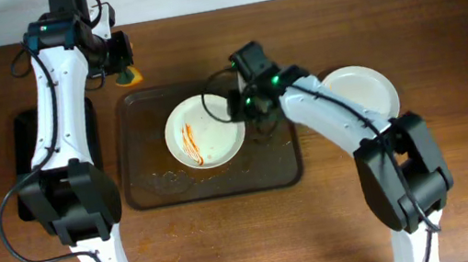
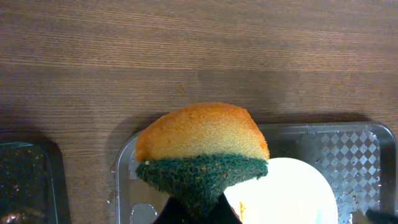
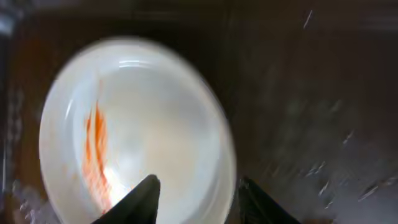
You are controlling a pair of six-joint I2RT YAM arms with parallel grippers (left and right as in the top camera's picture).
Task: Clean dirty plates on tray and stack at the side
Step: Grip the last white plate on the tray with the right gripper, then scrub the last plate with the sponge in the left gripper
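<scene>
One dirty plate (image 1: 205, 133), white with an orange-red streak on its left side, lies in the middle of the brown-grey tray (image 1: 143, 177). My right gripper (image 1: 245, 109) is open and straddles the plate's right rim; in the right wrist view the rim runs between the fingers (image 3: 199, 196) and the streak shows on the plate (image 3: 124, 124). My left gripper (image 1: 125, 70) is shut on an orange-and-green sponge (image 2: 202, 146) and holds it above the tray's far left corner (image 2: 348, 140). The plate also shows in the left wrist view (image 2: 286, 190).
A white plate without visible sauce (image 1: 363, 91) sits on the table right of the tray. A narrow black tray (image 1: 27, 148) lies at the left, also in the left wrist view (image 2: 25, 174). Crumbs and sauce marks lie on the tray's near part (image 1: 167, 180).
</scene>
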